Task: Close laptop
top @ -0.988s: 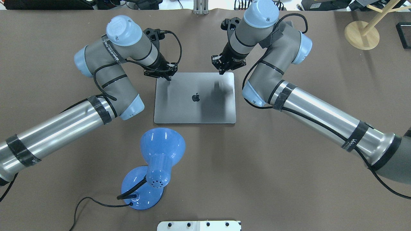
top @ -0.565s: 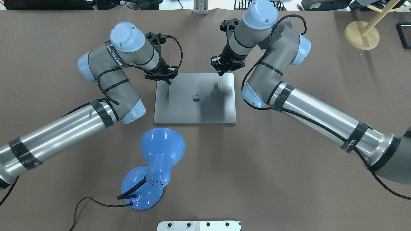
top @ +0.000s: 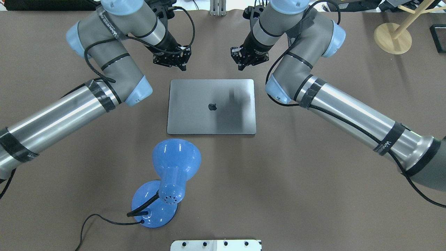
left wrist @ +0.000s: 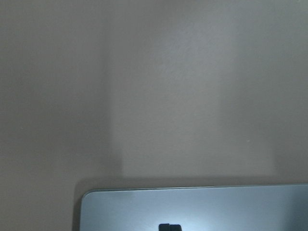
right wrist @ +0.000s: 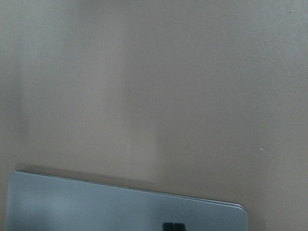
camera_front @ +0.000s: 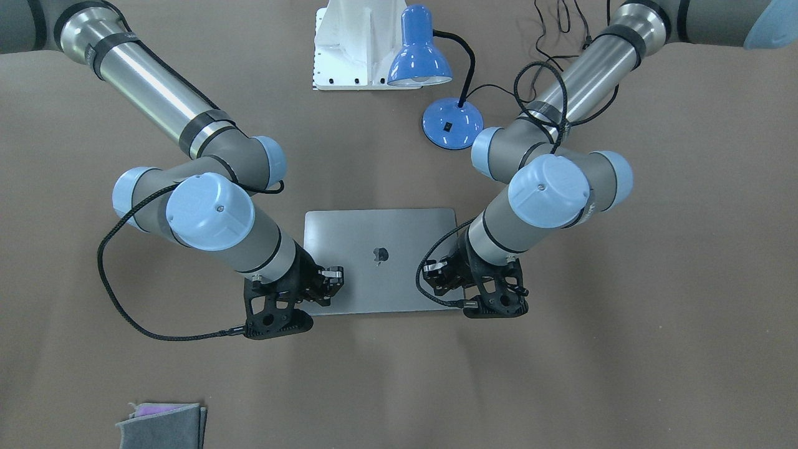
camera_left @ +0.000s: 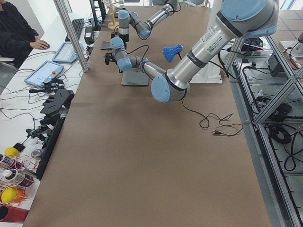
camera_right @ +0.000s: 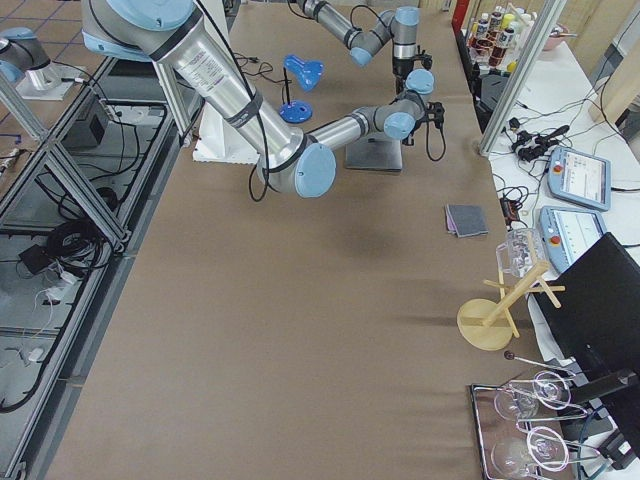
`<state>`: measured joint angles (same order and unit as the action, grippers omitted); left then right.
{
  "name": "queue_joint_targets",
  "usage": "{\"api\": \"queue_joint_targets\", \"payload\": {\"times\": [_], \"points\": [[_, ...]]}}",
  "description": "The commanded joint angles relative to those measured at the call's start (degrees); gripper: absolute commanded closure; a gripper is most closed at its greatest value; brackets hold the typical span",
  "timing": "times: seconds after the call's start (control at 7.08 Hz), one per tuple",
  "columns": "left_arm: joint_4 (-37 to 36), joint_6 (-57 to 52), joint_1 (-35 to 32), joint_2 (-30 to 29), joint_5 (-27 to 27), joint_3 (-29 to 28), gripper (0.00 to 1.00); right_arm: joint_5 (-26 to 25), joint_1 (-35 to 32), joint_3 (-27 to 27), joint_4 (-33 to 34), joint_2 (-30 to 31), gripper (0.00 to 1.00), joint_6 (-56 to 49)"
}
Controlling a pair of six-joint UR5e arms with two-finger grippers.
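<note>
**Operator:** Report the left gripper (top: 182,67).

**Technician:** It hangs above the table (top: 313,167), just beyond the far left corner of the laptop (top: 211,106) and apart from it. The fingers are pressed together with nothing between them. The left wrist view shows mostly table and laptop lid, with the joined fingertips (left wrist: 169,227) a single small dark block clipped by the bottom edge. In the front-facing view the wrist housing hides the tips.

**Operator:** Laptop position?

**Technician:** Centre of the table, between the two arms. The lid is fully down and flat, with the apple logo (top: 212,106) facing up, so the keyboard and screen are concealed. A soft shadow covers the right half of the lid. A blue desk lamp (top: 176,157) stands on the near side, close to the laptop's near left corner.

**Operator:** Right gripper (top: 239,67)?

**Technician:** It is above the table past the far right corner, not touching the lid. The fingers are closed on themselves and hold nothing. The right wrist view again crops the fingertips (right wrist: 172,226) at the bottom edge.

**Operator:** Further right?

**Technician:** A wooden stand (top: 392,37) sits at the far right, its upper part cut off by the frame. A folded grey cloth (camera_right: 467,220) lies between the laptop and that stand, outside the overhead view. In both side views the grippers are too small to read.
</note>
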<state>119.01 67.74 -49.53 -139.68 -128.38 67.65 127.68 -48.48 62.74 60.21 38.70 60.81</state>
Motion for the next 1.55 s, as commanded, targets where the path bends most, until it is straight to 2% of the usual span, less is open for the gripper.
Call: {"api": "queue_joint_targets", "payload": {"times": [0.0, 0.14, 0.28, 0.42, 0.71, 0.85, 0.99, 1.13, 1.27, 1.41], "points": [[-4.12, -0.15, -2.75, 4.46, -1.52, 8.25, 0.02, 2.13, -3.79, 9.62, 5.32, 5.39, 0.00, -0.33], [-3.70, -0.85, -4.85, 10.77, -1.18, 12.47, 0.02, 2.30, -7.12, 12.99, 10.84, 7.60, 0.00, -4.95], [-3.87, -6.69, -8.35, 16.66, -1.00, 17.03, 0.02, 1.96, -11.07, 14.85, 16.98, 10.23, 0.00, -15.79], [-4.13, -13.71, -14.65, 22.46, -1.08, 20.56, 0.02, 0.30, -14.85, 14.70, 21.14, 13.57, 0.00, -31.56], [-4.83, -31.34, -24.17, 32.83, -1.00, 20.69, 0.02, -4.00, -21.89, 14.17, 24.59, 21.21, 0.00, -51.06], [-7.97, -40.58, -27.95, 36.02, -1.00, 20.42, 0.02, -3.33, -25.66, 14.43, 25.56, 24.73, 0.00, -54.88], [-12.26, -45.46, -30.42, 38.84, -1.26, 20.85, 0.02, 1.21, -29.79, 14.69, 26.79, 29.11, 0.00, -55.35], [-12.22, -47.85, -32.45, 42.69, -1.78, 20.95, 0.02, 7.17, -34.96, 15.13, 26.98, 33.07, 0.00, -58.32], [-11.52, -48.66, -33.34, 46.04, -1.87, 21.47, 0.02, 9.92, -36.67, 18.79, 26.80, 38.77, 0.00, -59.30], [-11.26, -48.76, -33.70, 48.68, -2.92, 22.08, 0.02, 9.87, -36.77, 25.61, 26.80, 45.26, 0.00, -59.31]]}}
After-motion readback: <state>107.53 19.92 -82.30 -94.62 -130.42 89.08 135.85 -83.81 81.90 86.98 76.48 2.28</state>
